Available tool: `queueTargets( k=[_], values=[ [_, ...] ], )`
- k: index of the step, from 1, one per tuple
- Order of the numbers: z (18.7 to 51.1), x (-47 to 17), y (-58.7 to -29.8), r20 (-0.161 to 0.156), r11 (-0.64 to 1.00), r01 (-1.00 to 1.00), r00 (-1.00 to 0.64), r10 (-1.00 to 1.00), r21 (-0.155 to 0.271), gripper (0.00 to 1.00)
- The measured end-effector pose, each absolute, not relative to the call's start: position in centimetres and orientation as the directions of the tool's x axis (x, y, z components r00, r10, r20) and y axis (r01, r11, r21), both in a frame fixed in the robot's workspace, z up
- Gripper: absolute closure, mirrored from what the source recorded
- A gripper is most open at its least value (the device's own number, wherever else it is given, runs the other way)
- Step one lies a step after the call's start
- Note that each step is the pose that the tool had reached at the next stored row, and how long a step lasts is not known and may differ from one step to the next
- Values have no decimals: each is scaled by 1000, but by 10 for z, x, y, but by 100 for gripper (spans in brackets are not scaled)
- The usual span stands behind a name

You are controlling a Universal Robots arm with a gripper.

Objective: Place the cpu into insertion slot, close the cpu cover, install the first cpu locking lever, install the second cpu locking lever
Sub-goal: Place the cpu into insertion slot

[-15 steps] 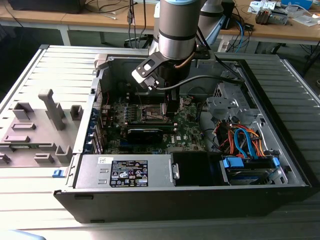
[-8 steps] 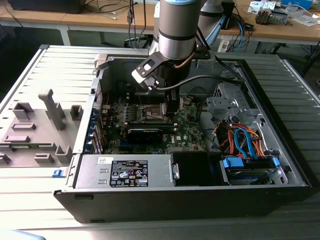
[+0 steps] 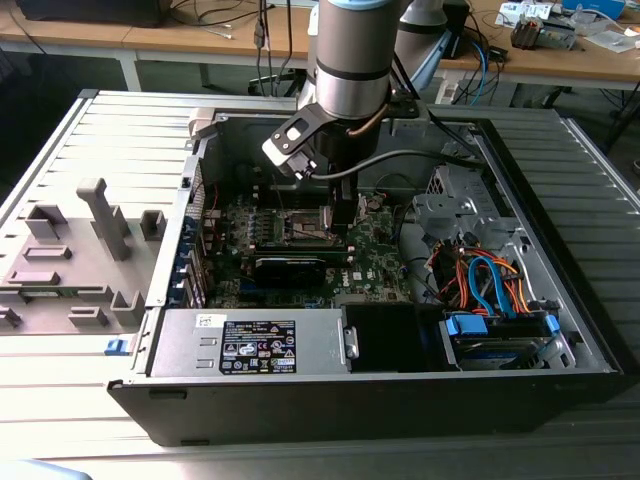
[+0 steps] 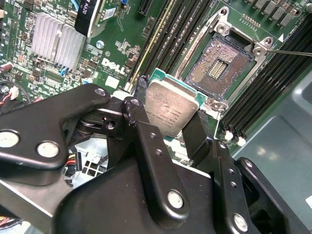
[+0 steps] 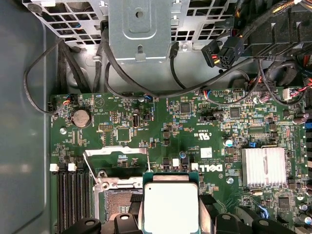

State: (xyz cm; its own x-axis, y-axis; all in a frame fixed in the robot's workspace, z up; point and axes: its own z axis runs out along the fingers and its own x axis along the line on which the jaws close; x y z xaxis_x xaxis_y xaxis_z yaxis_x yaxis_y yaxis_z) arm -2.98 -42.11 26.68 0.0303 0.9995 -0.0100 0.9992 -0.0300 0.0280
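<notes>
While the gripper [image 4: 168, 126] clamps the cpu [image 4: 171, 107] near the open slot [image 4: 219, 63], its fingers [image 4: 146, 139] hide two cpu edges; the case [image 3: 400, 400] sits on a grey table [image 3: 60, 400], desks [image 3: 180, 40] behind.

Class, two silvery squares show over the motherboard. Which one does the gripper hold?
The smooth flat cpu, clamped in the gripper near the open insertion slot; the ribbed heatsink sits apart, untouched.
</notes>
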Motion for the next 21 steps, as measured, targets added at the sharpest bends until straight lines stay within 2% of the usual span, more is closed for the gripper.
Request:
queueTargets(
  k=[8, 10, 21],
  values=[
    [264, -30, -421, -10, -30, 999, 30, 999, 28, 45],
    [249, -30, -421, -10, -30, 999, 30, 999, 28, 45],
    [247, -30, -421, -10, -30, 999, 30, 999, 28, 45]
  ],
)
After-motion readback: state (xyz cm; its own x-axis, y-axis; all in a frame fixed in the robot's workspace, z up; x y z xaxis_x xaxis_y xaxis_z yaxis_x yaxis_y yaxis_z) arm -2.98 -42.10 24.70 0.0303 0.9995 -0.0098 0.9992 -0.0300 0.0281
